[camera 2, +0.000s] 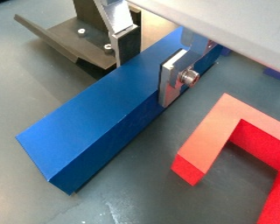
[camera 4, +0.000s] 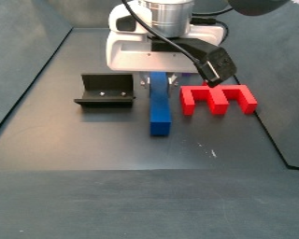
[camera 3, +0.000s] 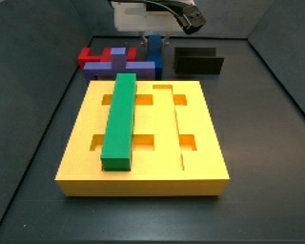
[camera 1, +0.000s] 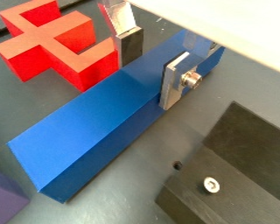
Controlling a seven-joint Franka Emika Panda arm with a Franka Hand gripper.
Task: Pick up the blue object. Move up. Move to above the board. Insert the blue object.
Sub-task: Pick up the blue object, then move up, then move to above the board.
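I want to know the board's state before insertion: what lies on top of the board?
A long green bar lies in one groove of the board. The other slots show empty. The gripper, beyond the board, straddles the blue object.

My claw sits low over the middle of the bar, one finger on each long side of it, and the bar lies flat on the floor. In that side view the fixture stands left of the bar and the comb-shaped piece right of it. In a side view the board lies nearer the camera, apart from them, with a long bar resting in its left groove.
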